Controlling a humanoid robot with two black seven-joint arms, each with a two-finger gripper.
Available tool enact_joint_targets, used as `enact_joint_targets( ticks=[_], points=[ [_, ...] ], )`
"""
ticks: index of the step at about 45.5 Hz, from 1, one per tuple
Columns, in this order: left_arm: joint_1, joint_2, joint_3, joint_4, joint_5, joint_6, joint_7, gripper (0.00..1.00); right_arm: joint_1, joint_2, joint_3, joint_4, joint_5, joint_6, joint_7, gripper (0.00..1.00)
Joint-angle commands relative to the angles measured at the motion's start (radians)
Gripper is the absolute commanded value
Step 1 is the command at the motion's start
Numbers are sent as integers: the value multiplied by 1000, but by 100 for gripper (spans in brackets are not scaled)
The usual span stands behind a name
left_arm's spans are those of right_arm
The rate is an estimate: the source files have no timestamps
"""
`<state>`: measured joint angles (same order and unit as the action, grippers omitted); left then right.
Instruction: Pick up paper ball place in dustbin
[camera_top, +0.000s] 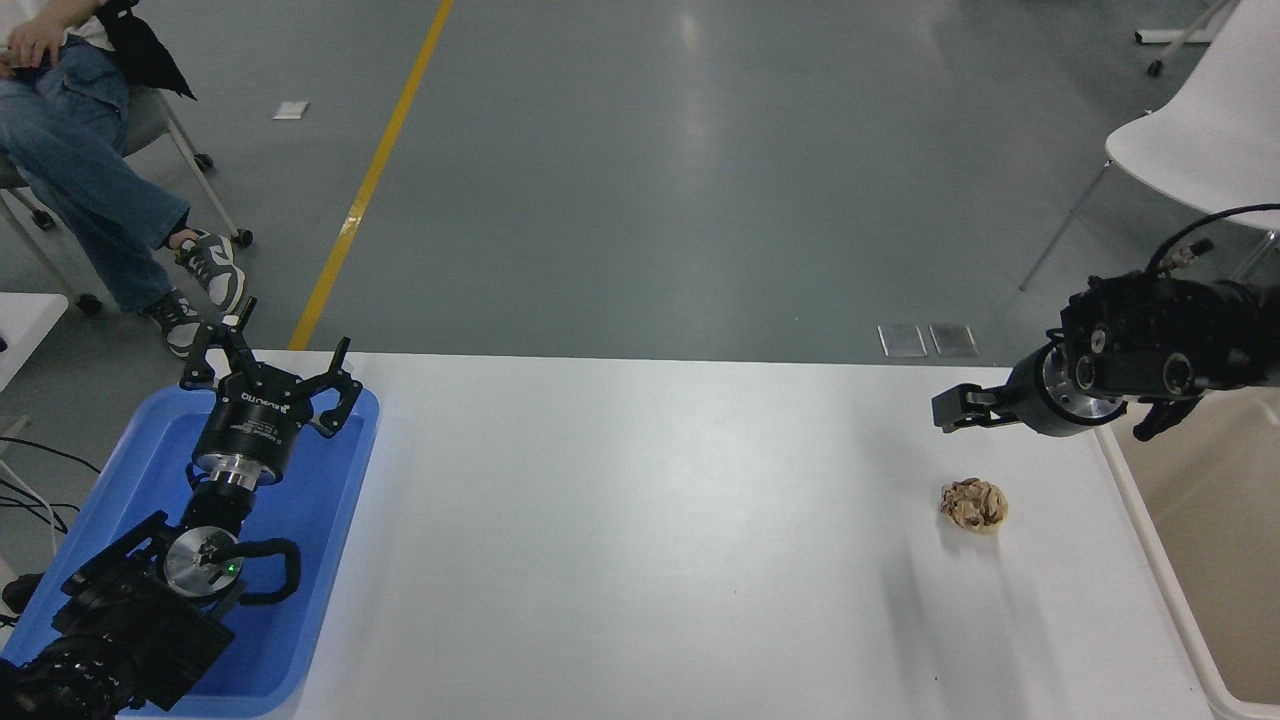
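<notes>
The paper ball (973, 505), a small crumpled tan wad with brown patches, lies on the white table (640, 540) near its right end. The cream dustbin (1160, 570) stands just off the table's right edge; only its left rim and inner wall show. My right gripper (1052, 420) comes in from the right edge and hangs over the table's far right corner, just beyond the ball and a little to its right. Its fingers (955, 411) are spread open and hold nothing. My left gripper (268, 368) is parked open over the blue tray (330, 530) at the lower left.
A white chair (1200, 130) stands on the floor beyond the dustbin. A seated person's legs (90, 190) are at the top left, away from the table. A yellow floor line (370, 180) runs past the table's far side.
</notes>
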<state>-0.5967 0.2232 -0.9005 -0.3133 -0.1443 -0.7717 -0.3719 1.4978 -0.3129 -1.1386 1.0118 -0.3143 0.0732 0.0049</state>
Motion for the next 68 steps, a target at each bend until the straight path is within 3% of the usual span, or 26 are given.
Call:
enact_joint_targets(
  ticks=[1, 40, 42, 51, 62, 68],
  points=[
    [0, -1, 0, 0, 0, 0, -1, 100, -159, 32, 7, -64, 3, -162, 1, 100],
    [0, 1, 0, -1, 0, 0, -1, 100, -372, 64, 85, -190, 1, -263, 18, 97],
    [0, 1, 0, 0, 0, 0, -1, 100, -375, 64, 85, -190, 0, -265, 26, 91],
    [0, 1, 0, 0, 0, 0, 1, 100, -375, 71, 82, -187, -42, -263, 37, 46],
    [0, -1, 0, 0, 0, 0, 1, 100, -375, 75, 69, -187, -52, -263, 64, 0],
    [0, -1, 0, -1, 0, 0, 1, 100, -364, 80, 62, -183, -71, -263, 67, 0]
  ],
)
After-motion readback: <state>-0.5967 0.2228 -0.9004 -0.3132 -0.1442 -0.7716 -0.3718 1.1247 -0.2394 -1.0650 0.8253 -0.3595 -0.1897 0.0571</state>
